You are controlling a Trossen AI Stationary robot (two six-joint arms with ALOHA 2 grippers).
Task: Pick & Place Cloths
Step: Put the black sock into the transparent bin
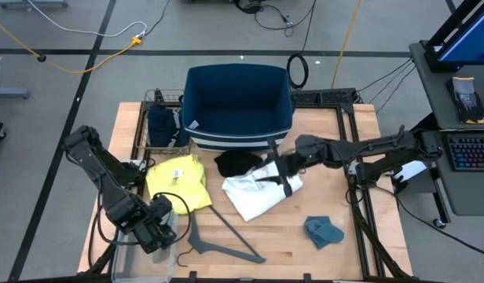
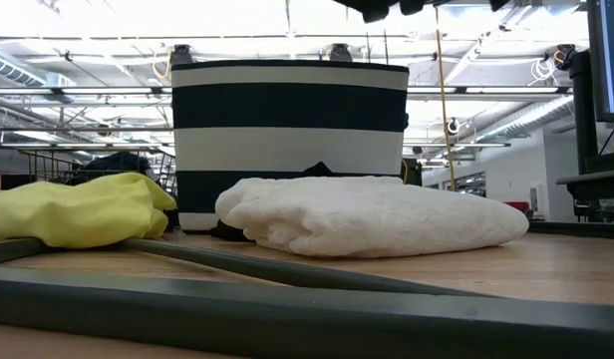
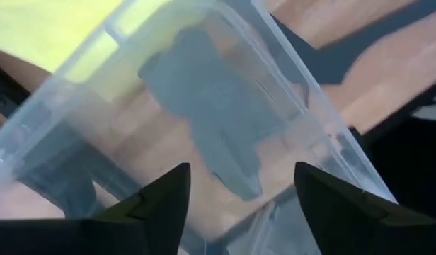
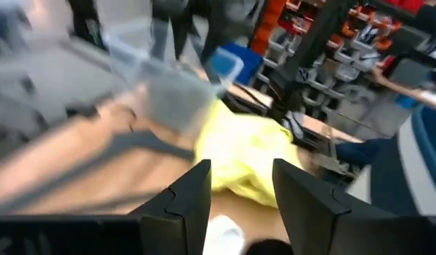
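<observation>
My left gripper (image 3: 239, 177) is open and points down over a clear plastic bin (image 1: 136, 263) at the table's near left corner. A teal rag (image 3: 211, 127) shows inside the bin, below the fingers and apart from them. My right gripper (image 4: 241, 177) is open with nothing between its fingers. It hovers roughly level over the white cloth (image 1: 258, 196) at mid-table, pointing toward the yellow cloth (image 1: 179, 181). A black cloth (image 1: 238, 163) lies beside the white one. A second teal rag (image 1: 324, 230) lies near the front right.
A navy, white-striped bin (image 1: 238, 106) stands at the far middle. To its left, a wire basket (image 1: 165, 98) holds a navy cloth (image 1: 159, 126). A grey hanger (image 1: 218, 244) lies near the front edge, to the right of the clear bin.
</observation>
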